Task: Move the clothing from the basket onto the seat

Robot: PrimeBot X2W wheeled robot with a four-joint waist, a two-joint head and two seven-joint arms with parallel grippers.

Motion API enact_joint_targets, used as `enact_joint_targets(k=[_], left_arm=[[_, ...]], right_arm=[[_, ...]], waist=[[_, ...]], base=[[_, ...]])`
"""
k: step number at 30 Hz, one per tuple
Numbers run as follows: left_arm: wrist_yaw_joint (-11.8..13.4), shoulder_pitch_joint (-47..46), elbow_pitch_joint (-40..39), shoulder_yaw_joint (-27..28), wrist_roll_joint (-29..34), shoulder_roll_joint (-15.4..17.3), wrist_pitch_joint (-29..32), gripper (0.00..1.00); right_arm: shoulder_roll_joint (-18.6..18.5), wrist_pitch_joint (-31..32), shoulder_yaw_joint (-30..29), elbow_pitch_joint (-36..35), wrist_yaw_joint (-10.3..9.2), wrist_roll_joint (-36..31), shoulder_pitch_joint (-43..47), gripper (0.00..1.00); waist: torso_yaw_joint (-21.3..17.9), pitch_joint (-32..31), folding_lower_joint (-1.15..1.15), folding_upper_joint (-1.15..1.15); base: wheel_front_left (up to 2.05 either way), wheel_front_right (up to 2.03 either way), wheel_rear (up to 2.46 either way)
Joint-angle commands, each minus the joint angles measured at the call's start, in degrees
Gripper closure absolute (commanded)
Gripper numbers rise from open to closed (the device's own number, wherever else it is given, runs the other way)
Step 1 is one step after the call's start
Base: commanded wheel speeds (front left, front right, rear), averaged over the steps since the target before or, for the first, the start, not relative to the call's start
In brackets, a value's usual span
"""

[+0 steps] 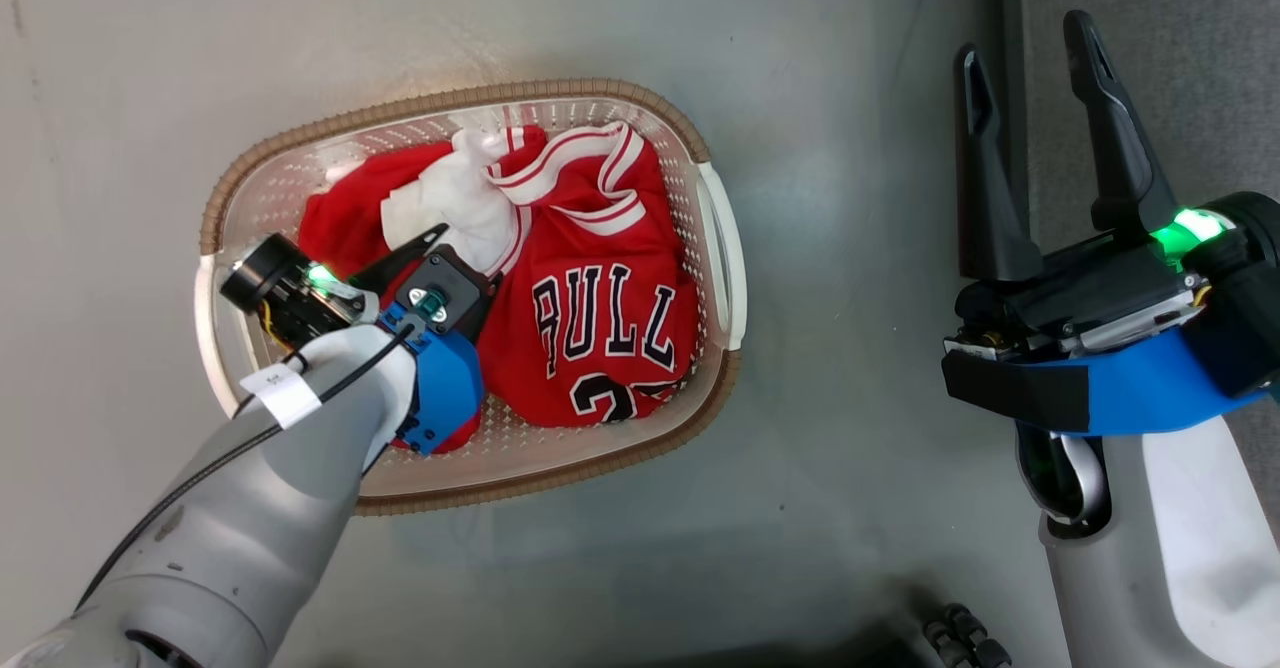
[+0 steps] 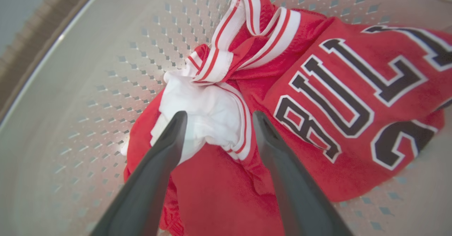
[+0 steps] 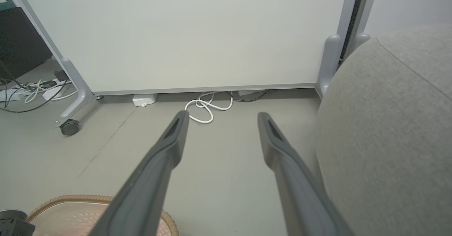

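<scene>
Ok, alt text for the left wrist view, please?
The open left gripper is poised over a bunched white fold of the red clothing lying in the cream perforated basket. Black-and-white lettering shows on the fabric.

Wearing pale grey shells on the left forearm (image 1: 250, 508) and right forearm (image 1: 1170, 548). Carrying a blue bracket (image 1: 445, 388) at each wrist, the right one crossed by black tape (image 1: 1010, 388). Glowing green at a lamp (image 1: 1190, 228) beside each bracket. Trailing a thin black cable (image 1: 200, 468) along the left shell, tagged with a white label (image 1: 280, 393). Ending in the left gripper (image 2: 219, 117) and right gripper (image 1: 1025, 38), both showing long, dark, tapering, slotted fingers (image 3: 155, 172).
</scene>
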Motion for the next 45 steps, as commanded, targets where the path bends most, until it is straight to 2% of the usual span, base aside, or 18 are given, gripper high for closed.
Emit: enact_joint_targets(k=[1, 16, 27, 28, 29, 30, 37, 45], left_arm=[[-0.03, -1.02, 0.30, -0.02, -0.12, 0.09, -0.06, 0.00], [-0.04, -6.91, 3.92, -2.14, -3.48, 0.09, 4.04, 0.00], [-0.04, -8.28, 4.04, -5.30, -6.23, -0.57, 4.79, 0.00], [-0.04, -8.35, 4.04, -5.64, -6.60, -0.57, 4.98, 0.24], [-0.04, -8.44, 4.06, -6.13, -6.69, -0.50, 5.31, 0.73], [-0.04, -8.37, 4.04, -6.84, -6.78, -0.50, 5.52, 1.00], [-0.04, -7.69, 3.44, -9.62, -8.58, -0.13, 5.28, 1.00], [-0.04, -6.45, 2.39, -10.59, -11.38, -0.79, 1.95, 1.00]], right_arm=[[-0.18, -0.20, -0.12, -0.36, 0.03, -0.35, -1.00, 0.00], [-0.18, -0.20, -0.26, -3.44, 0.03, -0.44, -0.57, 0.00], [-0.18, -0.20, -0.24, -4.42, 0.03, -0.59, 0.27, 0.00], [-0.18, -0.20, -0.26, -4.45, 0.03, -0.63, 0.24, 0.00], [-0.18, -0.20, -0.27, -4.44, 0.03, -0.66, 0.21, 0.00], [-0.18, -0.20, -0.28, -4.39, 0.03, -0.68, 0.17, 0.00], [-0.18, -0.20, 0.01, -3.87, 0.03, -0.46, -0.35, 0.00], [-0.18, -0.20, 0.30, -2.75, 0.03, 0.34, -0.53, 0.00]], waist=[[-0.06, 0.72, -0.01, 0.00], [-0.76, 7.13, -0.01, 0.00], [-1.03, 8.89, -0.01, 0.00], [-1.03, 8.90, -0.01, 0.00], [-1.02, 8.87, -0.01, 0.00], [-1.02, 8.80, -0.01, 0.00], [-0.74, 7.32, -0.01, 0.00], [0.00, 3.13, -0.01, 0.00]], base=[[0.00, 0.00, 0.00], [0.00, 0.00, 0.00], [0.00, 0.00, 0.00], [0.00, 0.00, 0.00], [0.00, 0.00, 0.00], [0.00, 0.00, 0.00], [0.00, 0.00, 0.00], [0.00, 0.00, 0.00]])
